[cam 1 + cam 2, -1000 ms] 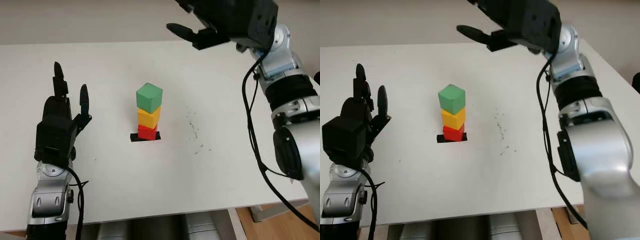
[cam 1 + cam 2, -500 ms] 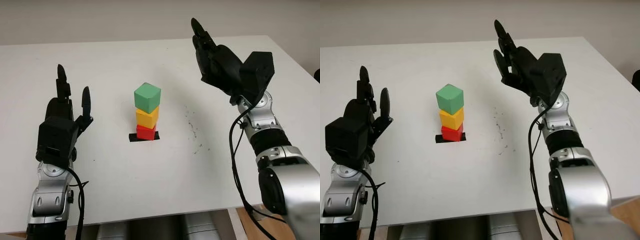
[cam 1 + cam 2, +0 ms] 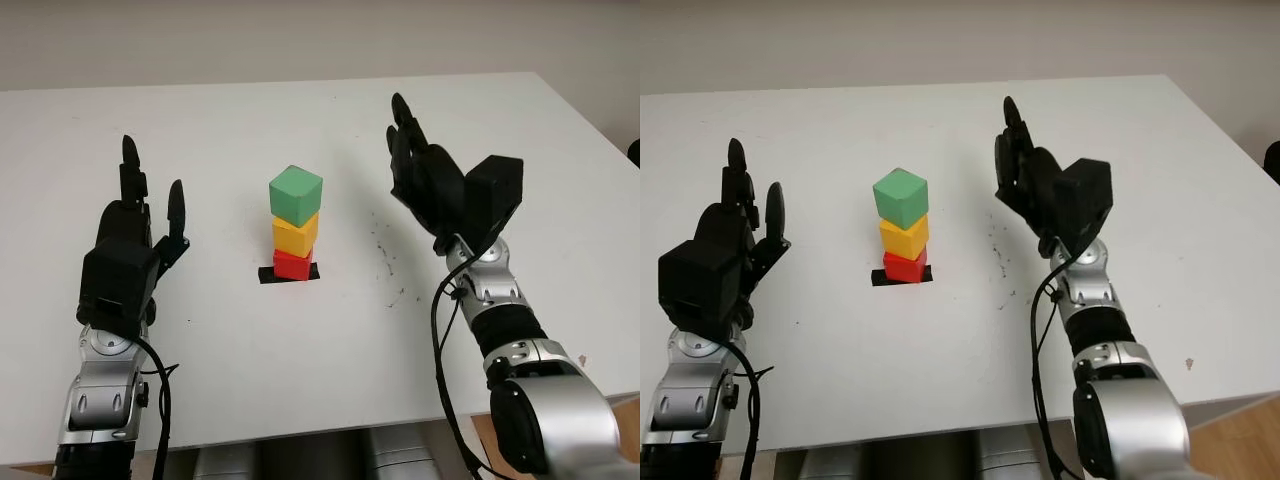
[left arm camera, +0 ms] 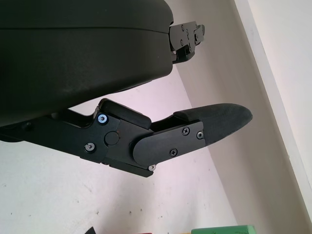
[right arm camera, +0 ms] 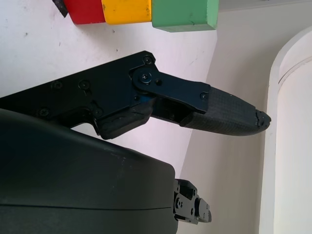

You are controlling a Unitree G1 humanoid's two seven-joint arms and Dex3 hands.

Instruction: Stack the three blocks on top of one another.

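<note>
Three blocks stand stacked in the middle of the white table point(image 3: 300, 370): a red block point(image 3: 293, 265) at the bottom on a black tape mark point(image 3: 289, 274), a yellow block point(image 3: 296, 235) on it, and a green block point(image 3: 296, 195) on top, turned a little. My left hand point(image 3: 135, 235) is open, raised to the left of the stack and apart from it. To the right of the stack my right hand point(image 3: 430, 185) is open, also apart from it. The stack's side appears in the right wrist view, with green block point(image 5: 185, 14), yellow block point(image 5: 126, 10) and red block point(image 5: 84, 9).
Small dark specks point(image 3: 385, 255) mark the table between the stack and my right hand. The table's front edge point(image 3: 300, 435) runs close below both arms. A wall rises behind the table's far edge.
My right hand has come down from high at the back right and now is raised to the right of the stack. The left hand and the stack have barely moved.
</note>
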